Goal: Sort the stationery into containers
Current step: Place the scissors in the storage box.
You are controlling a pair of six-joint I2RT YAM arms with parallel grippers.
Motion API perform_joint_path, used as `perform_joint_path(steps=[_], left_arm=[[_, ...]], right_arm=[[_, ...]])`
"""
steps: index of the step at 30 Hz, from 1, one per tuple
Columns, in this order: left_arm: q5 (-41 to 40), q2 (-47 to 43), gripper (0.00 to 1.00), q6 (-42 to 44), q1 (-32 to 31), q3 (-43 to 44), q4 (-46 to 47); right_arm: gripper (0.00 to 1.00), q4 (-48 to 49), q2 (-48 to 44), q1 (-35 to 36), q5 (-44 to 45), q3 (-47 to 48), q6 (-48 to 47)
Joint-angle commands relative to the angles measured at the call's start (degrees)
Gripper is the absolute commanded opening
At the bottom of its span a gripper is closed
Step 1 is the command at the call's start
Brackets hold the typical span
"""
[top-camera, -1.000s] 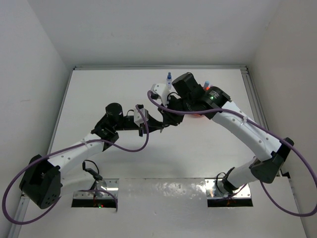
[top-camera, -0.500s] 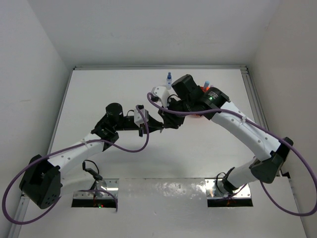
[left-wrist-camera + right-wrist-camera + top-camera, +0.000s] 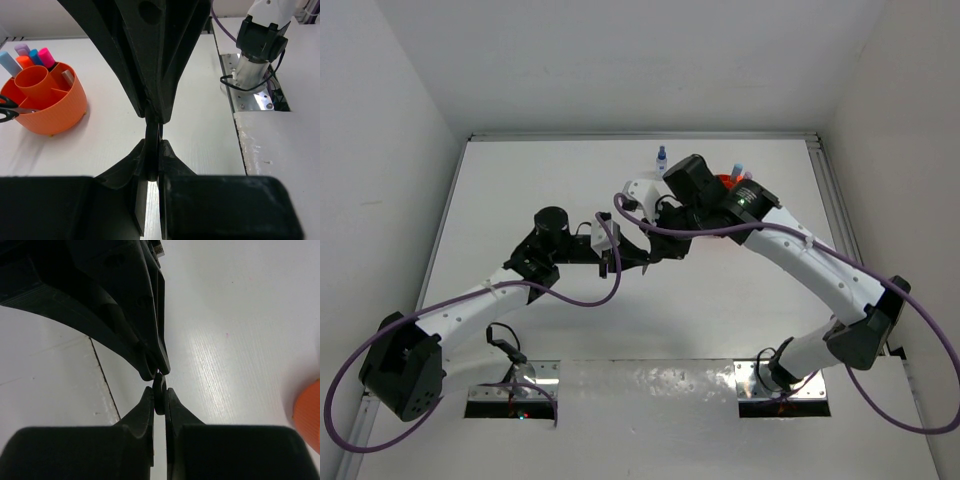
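Where our left gripper [image 3: 152, 150] and right gripper [image 3: 159, 393] meet tip to tip, both clench one thin black piece [image 3: 159, 384]; nearby on the table [image 3: 200, 100] sits the round, ribbed orange tub [image 3: 55, 112], with bright-capped markers [image 3: 45, 57] and black-handled scissors [image 3: 7, 114] inside

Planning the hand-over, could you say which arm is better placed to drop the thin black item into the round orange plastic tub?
Probably right: both the right gripper and left gripper pinch the thin black item, but the round orange plastic tub lies beside the right wrist.
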Motion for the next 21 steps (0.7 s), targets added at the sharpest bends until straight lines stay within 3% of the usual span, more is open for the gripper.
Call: perform_joint_path(steps=[1, 8, 11, 12, 13, 14, 15, 21], left_arm=[[-1.6, 0.5, 0.0, 1.1, -0.9, 2.9, 3.7], [-3.2, 0.8, 0.0, -0.8, -1.1, 2.8, 3.7], [-3.9, 0.6, 0.4, -0.8, -1.0, 2.6, 3.6], [-3.9, 0.4, 0.63, -0.3, -1.0, 2.5, 3.5], [-4.2, 0.3, 0.75, -0.2, -1.0, 2.5, 3.3], [-4.3, 0.2, 0.95, -0.1, -1.0, 2.5, 2.9], [-4.5, 0.1, 1.0, 0.2, -0.9, 2.5, 2.6], [-9.6, -1.3, 1.0, 0.3, -0.6, 2.7, 0.0]], right_arm=[[0.0, 8.0, 0.5, 2.4, -2.3, 0.7, 2.9], [0.0, 9.0, 0.9, 3.4, -1.2, 0.9, 2.4], [0.0, 10.1, -0.9, 3.4, 1.3, -1.7, 2.1], [0.0, 10.9, -1.3, 3.4, 2.2, -2.5, 2.0], [0.0, 11.4, -1.7, 3.0, 2.7, -3.9, 2.2], [0.0, 12.2, -2.7, 2.6, 3.8, -4.5, 2.6], [0.0, 12.4, -3.0, 2.2, 4.3, -5.5, 2.9], [0.0, 12.8, -5.4, -4.0, 8.7, -8.2, 5.2]])
